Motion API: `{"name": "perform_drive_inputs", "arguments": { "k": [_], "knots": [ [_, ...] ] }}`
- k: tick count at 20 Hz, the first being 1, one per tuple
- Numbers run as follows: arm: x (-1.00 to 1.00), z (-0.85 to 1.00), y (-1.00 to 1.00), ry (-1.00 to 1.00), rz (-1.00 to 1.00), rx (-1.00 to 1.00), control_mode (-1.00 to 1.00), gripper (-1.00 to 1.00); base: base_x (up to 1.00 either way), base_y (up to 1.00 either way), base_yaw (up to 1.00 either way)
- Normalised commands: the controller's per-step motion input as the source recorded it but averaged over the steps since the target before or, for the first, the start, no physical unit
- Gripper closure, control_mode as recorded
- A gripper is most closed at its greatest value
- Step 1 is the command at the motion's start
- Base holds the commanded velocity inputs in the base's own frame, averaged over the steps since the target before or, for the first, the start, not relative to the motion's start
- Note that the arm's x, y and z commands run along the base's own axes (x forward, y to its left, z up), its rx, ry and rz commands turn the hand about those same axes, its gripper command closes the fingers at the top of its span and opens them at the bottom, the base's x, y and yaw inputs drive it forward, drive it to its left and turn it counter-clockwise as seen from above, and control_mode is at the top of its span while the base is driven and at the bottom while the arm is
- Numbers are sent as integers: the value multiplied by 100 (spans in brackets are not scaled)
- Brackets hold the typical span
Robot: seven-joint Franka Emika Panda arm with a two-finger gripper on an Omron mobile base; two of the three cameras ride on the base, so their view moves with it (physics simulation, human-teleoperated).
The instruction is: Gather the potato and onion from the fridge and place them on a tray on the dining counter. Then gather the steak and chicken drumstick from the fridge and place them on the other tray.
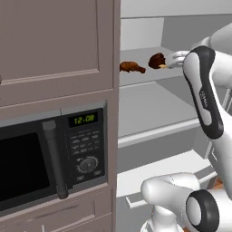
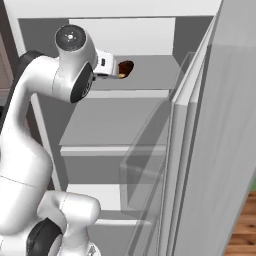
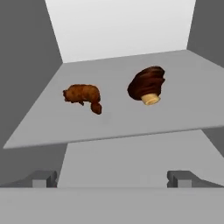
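**Arm reaches into the open fridge toward the meat shelf**

The gripper has its jaws spread wide and holds nothing, poised in front of the upper shelf of the fridge. On that shelf lie the steak and the chicken drumstick, near each other but apart. The steak sits closer to the hand. Beside the fridge stands a brown cabinet holding a black microwave.
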Motion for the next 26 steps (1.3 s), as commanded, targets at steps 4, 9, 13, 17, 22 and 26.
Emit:
{"name": "perform_drive_inputs", "arguments": {
  "k": [4, 9, 13, 17, 22, 26],
  "knots": [
    [44, -17, 0, 2, 0, -2, -100, -100, 0, 0, 0],
    [37, -24, 0, 0, 0, 0, -100, -100, 0, 0, 0],
    [43, -17, -8, 0, 0, 0, -100, -100, 0, 0, 0],
    [61, -11, -16, 0, 0, 0, -100, -100, 0, 0, 0],
    [66, -11, -9, 1, 0, 0, -100, -100, 0, 0, 0],
    [54, -8, 0, 1, 0, 0, -100, -100, 0, 0, 0]
  ]
}}
